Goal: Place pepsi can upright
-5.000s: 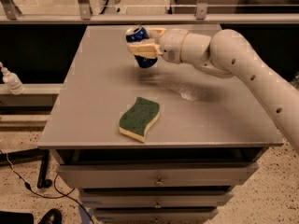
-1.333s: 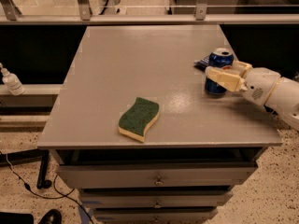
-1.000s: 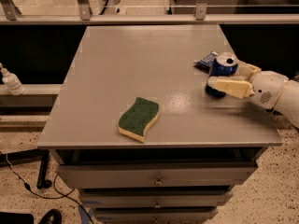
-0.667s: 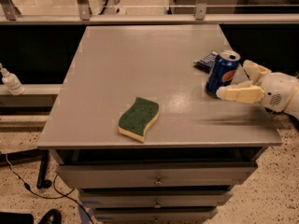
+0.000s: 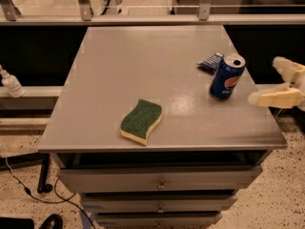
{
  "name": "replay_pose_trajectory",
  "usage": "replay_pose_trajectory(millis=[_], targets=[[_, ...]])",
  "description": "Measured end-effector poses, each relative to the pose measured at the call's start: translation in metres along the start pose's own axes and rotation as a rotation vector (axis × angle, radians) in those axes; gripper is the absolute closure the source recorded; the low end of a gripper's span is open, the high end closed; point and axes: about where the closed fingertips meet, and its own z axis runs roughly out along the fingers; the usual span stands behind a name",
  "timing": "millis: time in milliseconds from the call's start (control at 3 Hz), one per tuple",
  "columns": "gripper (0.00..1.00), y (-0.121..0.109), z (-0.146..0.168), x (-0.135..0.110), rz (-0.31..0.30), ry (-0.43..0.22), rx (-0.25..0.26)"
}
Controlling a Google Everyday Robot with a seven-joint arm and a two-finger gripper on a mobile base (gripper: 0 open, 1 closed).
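Note:
The pepsi can (image 5: 227,77) is dark blue with a round logo and a silver top. It stands upright on the grey table (image 5: 143,61) near its right edge. My gripper (image 5: 271,82) is at the far right, a little to the right of the can and apart from it. Its pale fingers (image 5: 274,98) are spread and hold nothing.
A flat dark blue snack packet (image 5: 210,62) lies just behind the can. A green and yellow sponge (image 5: 141,121) lies near the table's front edge. A white bottle (image 5: 10,82) stands on a low ledge at the left. Drawers sit under the tabletop.
The gripper carried the can from the table's back to the right side, set it upright, let go and drew back to the right.

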Motion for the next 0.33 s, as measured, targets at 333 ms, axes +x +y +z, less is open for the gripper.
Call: replay_pose_trajectory(millis=[333], targets=[[0.00,-0.0005,-0.0063,-0.0022,-0.007,0.000,0.005]])
